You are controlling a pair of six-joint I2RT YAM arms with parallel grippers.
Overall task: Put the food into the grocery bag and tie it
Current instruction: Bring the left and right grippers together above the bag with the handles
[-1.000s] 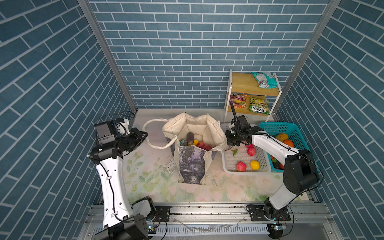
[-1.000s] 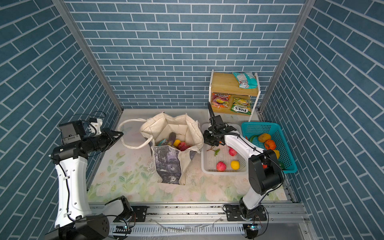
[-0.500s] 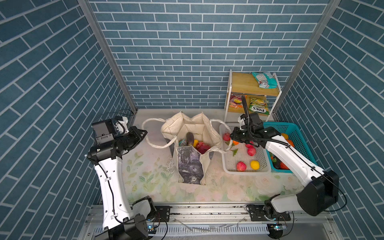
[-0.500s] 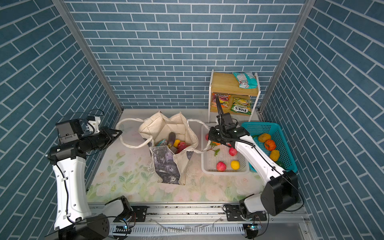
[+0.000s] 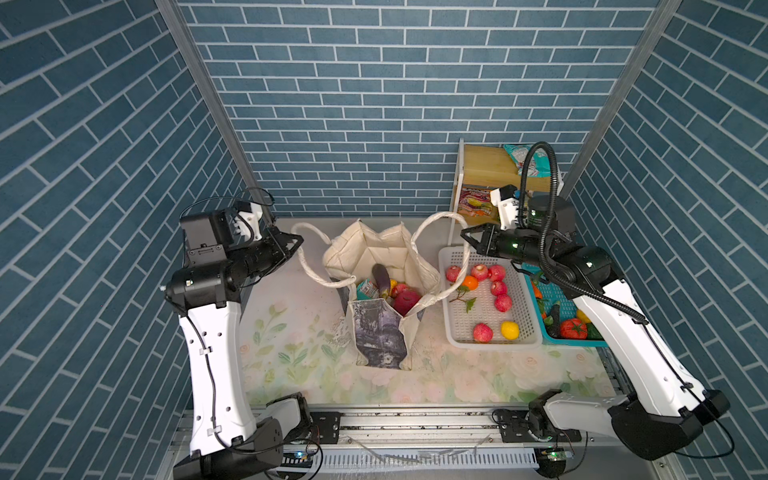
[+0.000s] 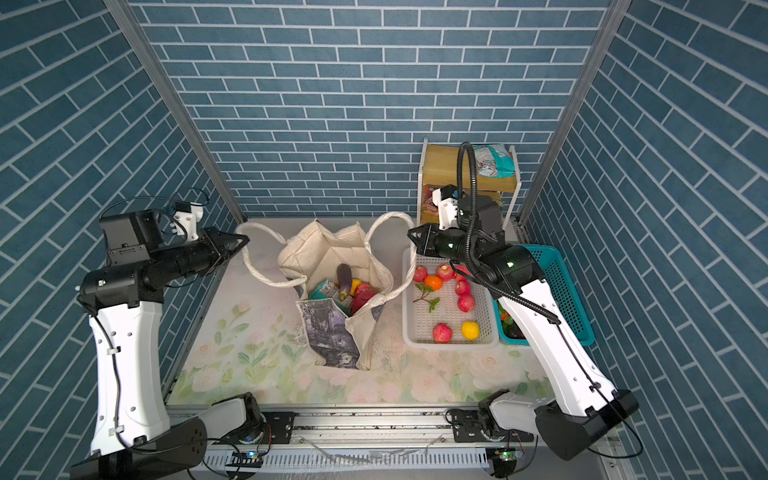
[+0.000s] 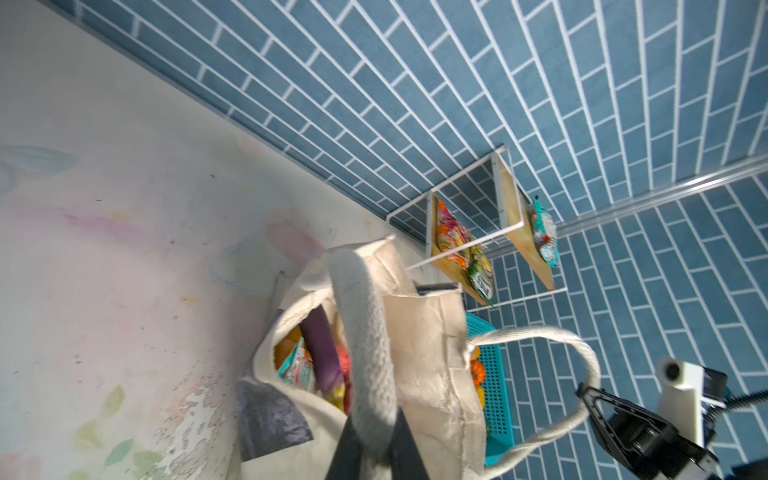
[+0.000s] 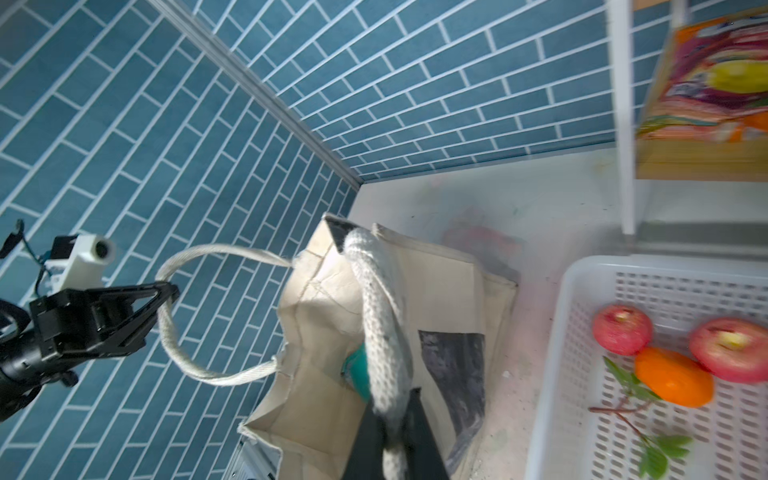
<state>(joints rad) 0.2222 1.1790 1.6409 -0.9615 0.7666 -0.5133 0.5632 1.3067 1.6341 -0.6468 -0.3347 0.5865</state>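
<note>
While both arms hang clear of the tabletop [image 5: 291,332], both top views show the bag [image 5: 365,245] standing open mid-tabletop, with an aubergine [image 5: 380,275], packet [image 5: 366,288] and red fruit [image 5: 406,300] inside. Left fingers [image 5: 287,245] are pinched shut on the left handle [image 5: 316,278], right fingers [image 5: 473,237] on the right handle [image 5: 436,216], loops drawn out either side of the bag. Apples [image 5: 482,332] sit unpacked in the white basket [image 5: 494,344] right of the bag, teal basket [image 5: 577,343] beyond it, shelf [image 5: 482,166] behind-right.

Left wrist view: the handle runs from between the fingers straight to the bag's rim.

Right wrist view: same deal, handle clamped, white basket just beside the bag.

My worry: yank the loops unevenly and the bag tips, dumping food, or a thin pinch slips mid-cross. The right loop hangs over the white basket's corner, so it could snag there.
</note>
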